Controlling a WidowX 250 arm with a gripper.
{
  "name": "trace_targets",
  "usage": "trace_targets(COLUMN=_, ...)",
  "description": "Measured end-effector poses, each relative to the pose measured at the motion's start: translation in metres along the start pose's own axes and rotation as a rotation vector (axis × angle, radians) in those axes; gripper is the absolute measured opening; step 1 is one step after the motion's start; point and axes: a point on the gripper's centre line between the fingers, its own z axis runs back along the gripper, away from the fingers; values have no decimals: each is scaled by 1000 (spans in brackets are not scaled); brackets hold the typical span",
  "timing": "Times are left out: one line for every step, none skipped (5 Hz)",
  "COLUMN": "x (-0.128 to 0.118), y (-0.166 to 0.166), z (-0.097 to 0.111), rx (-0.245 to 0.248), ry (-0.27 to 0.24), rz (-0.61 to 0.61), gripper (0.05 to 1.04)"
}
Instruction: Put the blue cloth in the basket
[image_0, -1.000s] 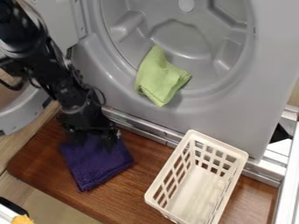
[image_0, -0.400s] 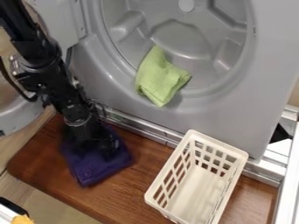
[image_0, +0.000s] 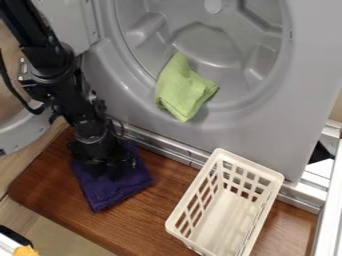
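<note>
The black arm (image_0: 70, 92) slants down to its gripper (image_0: 112, 171), which hangs nose-down right over the crumpled, dark blue cloth (image_0: 110, 194), though I can't tell from here whether it has hold of it. The cloth lies on glossy wood-grain board (image_0: 147, 220), and off to the gripper's right as I look stands an oblong, cream lattice-sided basket (image_0: 224, 215).

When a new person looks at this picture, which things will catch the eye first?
Probably the bright green cloth, draped at the lower edge of the round grey recess. Next, the cream basket on the brown board, towards the lower right. Then the black arm at left, its gripper over the blue cloth.
</note>
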Motion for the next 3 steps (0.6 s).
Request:
trace_targets(x=-3, y=-3, z=2, rx=-15, ry=10, rz=-7, gripper=195)
trace_targets(x=-12, y=-14, z=8, rx=-50, ry=65, rz=-45, gripper=94)
trace_targets(x=-4, y=-24, z=33, rx=-70, ry=61, rz=-54, gripper=64)
